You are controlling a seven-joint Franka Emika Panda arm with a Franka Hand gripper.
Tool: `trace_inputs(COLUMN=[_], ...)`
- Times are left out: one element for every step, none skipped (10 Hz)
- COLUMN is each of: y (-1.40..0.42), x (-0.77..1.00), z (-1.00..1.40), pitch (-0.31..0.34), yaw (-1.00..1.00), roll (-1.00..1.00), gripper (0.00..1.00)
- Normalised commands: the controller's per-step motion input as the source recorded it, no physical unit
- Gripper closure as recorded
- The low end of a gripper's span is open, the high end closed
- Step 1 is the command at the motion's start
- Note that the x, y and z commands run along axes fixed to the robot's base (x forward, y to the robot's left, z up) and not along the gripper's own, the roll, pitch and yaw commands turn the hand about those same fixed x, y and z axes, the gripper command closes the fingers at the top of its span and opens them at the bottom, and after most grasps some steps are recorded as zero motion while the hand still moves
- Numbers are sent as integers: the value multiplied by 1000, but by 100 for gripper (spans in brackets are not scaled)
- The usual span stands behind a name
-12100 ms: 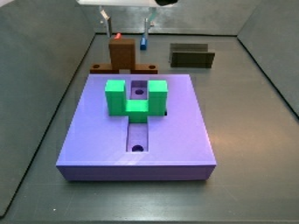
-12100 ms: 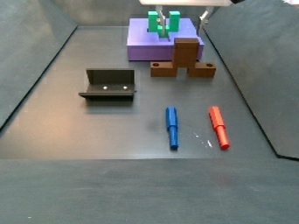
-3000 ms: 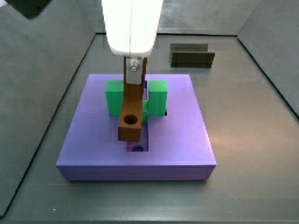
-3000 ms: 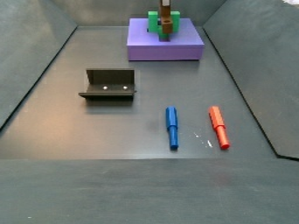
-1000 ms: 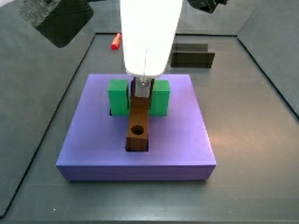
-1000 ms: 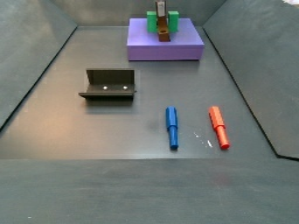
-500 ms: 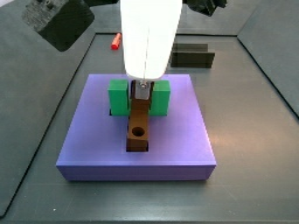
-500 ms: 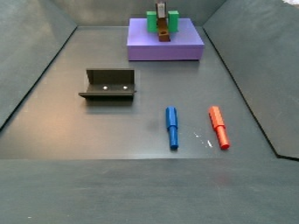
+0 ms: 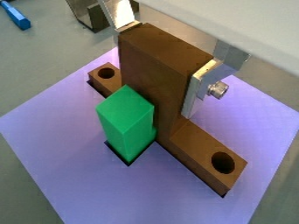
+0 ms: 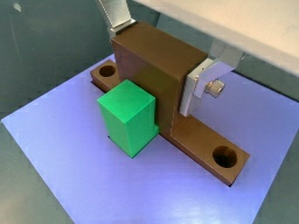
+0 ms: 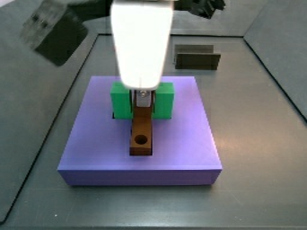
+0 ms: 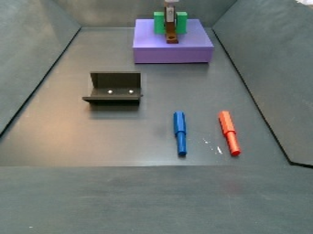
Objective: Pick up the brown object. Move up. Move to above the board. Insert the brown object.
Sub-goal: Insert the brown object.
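Observation:
The brown object [image 11: 143, 131] lies along the groove of the purple board [image 11: 192, 135], its round hole toward the front, its upright crosspiece between the arms of the green block [image 11: 120, 101]. My gripper [image 11: 143, 93] stands straight above it, shut on the crosspiece. In both wrist views the silver fingers [image 9: 208, 77] [image 10: 205, 80] press the crosspiece's two sides [image 9: 158, 83] [image 10: 158, 79], with the green block [image 9: 126, 124] [image 10: 126, 118] beside it on the board [image 9: 70, 105] [image 10: 70, 131]. In a side view the gripper [image 12: 171, 15] is at the far board [image 12: 153, 50].
The dark fixture [image 12: 113, 89] stands on the grey floor, also in a side view [image 11: 198, 57]. A blue pen [image 12: 180, 132] and a red pen [image 12: 228, 132] lie side by side. Grey walls enclose the floor.
The brown object has been carried from behind the purple board into the groove with the gripper still on it. The arm's upper part has shifted a little to the left and now hides the red pen.

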Motion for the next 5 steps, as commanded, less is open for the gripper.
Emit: trace_inputs(y=[0, -49, 0, 0, 0], x=[-111, -94, 0, 0, 0], z=[-360, -191, -26, -29, 0], pitch=[-383, -156, 0, 0, 0], yaw=[0, 0, 0, 0, 0], roll=[174, 319, 67, 0, 0], gripper=[100, 100, 100, 100, 100])
